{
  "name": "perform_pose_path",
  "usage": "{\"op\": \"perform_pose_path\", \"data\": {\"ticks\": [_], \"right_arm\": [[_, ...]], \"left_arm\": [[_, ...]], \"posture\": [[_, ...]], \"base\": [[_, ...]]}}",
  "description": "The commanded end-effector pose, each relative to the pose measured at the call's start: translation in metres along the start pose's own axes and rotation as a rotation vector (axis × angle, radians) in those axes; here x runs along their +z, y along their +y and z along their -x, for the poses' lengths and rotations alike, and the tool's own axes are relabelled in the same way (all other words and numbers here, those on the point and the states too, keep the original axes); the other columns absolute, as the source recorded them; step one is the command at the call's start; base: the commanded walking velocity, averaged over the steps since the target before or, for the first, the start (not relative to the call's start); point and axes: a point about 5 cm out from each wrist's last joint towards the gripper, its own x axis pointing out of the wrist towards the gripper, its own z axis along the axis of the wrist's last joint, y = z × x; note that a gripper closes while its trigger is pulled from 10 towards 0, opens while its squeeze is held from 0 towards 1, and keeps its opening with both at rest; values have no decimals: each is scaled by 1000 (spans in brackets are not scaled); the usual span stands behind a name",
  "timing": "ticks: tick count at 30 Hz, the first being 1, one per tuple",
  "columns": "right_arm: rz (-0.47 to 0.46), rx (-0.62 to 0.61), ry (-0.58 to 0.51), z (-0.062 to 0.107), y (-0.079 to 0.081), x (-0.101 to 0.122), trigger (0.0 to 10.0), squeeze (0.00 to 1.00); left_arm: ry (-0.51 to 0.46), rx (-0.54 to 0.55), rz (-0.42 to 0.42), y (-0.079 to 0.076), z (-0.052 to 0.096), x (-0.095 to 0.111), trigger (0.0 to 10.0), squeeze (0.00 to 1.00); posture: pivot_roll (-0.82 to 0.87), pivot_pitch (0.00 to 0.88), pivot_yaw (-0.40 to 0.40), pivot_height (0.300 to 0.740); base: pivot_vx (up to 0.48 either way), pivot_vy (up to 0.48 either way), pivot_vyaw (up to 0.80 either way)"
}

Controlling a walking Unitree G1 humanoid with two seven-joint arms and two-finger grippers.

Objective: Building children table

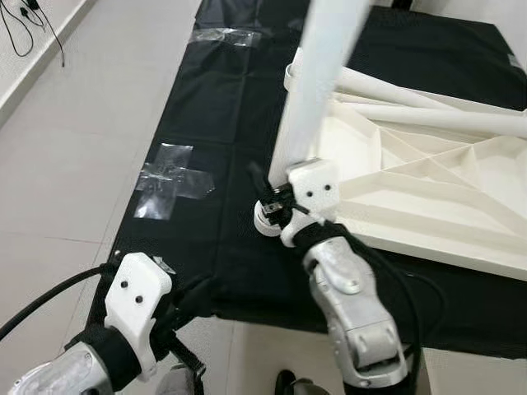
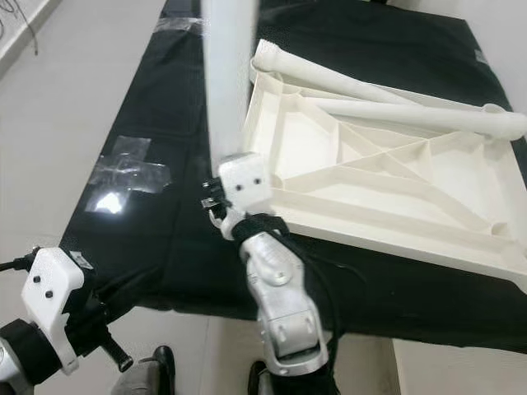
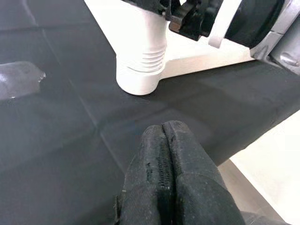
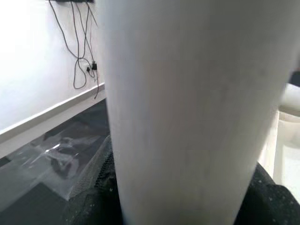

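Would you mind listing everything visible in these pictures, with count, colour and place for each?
Tabletop: one, white, upside down on the black mat, ribbed underside up.
Upright leg: one, white, standing at the tabletop's near left corner, threaded end at the mat.
Loose legs: two, white, lying across the far side of the tabletop.
Mat: one, black, spread over the work table.
Tape patches: two, clear, stuck on the mat's left part, one nearer and one at its far end.
Cables: several, black, hanging on the white wall.
Floor: pale tiles, left of the mat.
Right gripper: shut on the upright leg near its base.
Left gripper: black fingers closed, empty, over the mat's near edge.
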Motion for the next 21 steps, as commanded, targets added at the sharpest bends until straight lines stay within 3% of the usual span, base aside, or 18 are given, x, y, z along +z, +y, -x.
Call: {"op": "perform_pose_path", "data": {"ticks": [1, 21], "right_arm": [[-67, -94, 340, 16, 3, -69, 10000, 0], [-115, -228, 410, 19, 0, -67, 10000, 0]], "left_arm": [[24, -14, 9, -4, 1, -3, 10000, 0], [20, -7, -3, 0, -4, -5, 10000, 0]], "posture": [[72, 361, -79, 740], [62, 333, -79, 740]], "base": [[0, 0, 0], [0, 0, 0]]}}
